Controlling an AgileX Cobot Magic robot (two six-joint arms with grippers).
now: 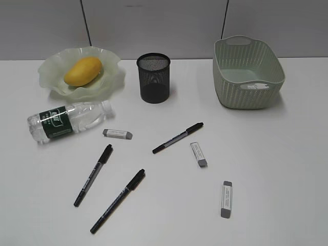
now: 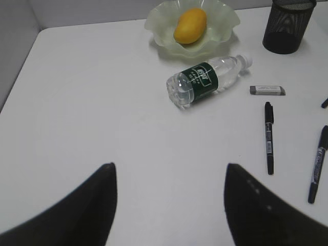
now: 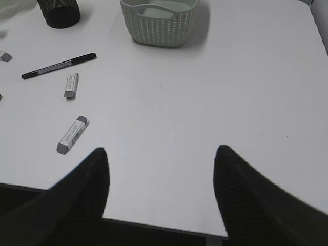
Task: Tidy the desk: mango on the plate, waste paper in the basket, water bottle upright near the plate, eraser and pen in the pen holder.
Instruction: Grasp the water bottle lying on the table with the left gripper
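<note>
Starting nearest the robot: both grippers hang above the desk (image 1: 287, 169), clear of every item. The left gripper (image 2: 169, 205) has its fingers spread wide with nothing between them; the right gripper (image 3: 161, 192) stands likewise parted and empty over the near right edge. Neither shows in the exterior view, so I judge both arms to be drawn back with no step in hand.

Next out lie the loose writing items, flat and well apart from one another. Three black pens rest on the desk: the nearest pen (image 1: 117, 201), a left pen (image 1: 93, 175) and a middle pen (image 1: 178, 138). Three grey-and-white erasers lie among them: a near eraser (image 1: 226, 199), a middle eraser (image 1: 199, 154) and a left eraser (image 1: 117, 134). None is in the pen holder (image 1: 154, 78), which stands upright and appears empty, though its mesh hides the bottom.

Beyond the left pen, the water bottle (image 1: 66, 121) lies on its side, cap pointing right, just in front of the plate (image 1: 51, 69). It is near the plate already but needs standing up.

Farthest back, the mango (image 1: 83, 70) sits in the plate, so that step looks done. The basket (image 1: 248, 72) stands at the right rear; something pale shows on its floor in the right wrist view, but I cannot tell whether it is the waste paper. No crumpled scrap is visible on the desk.
</note>
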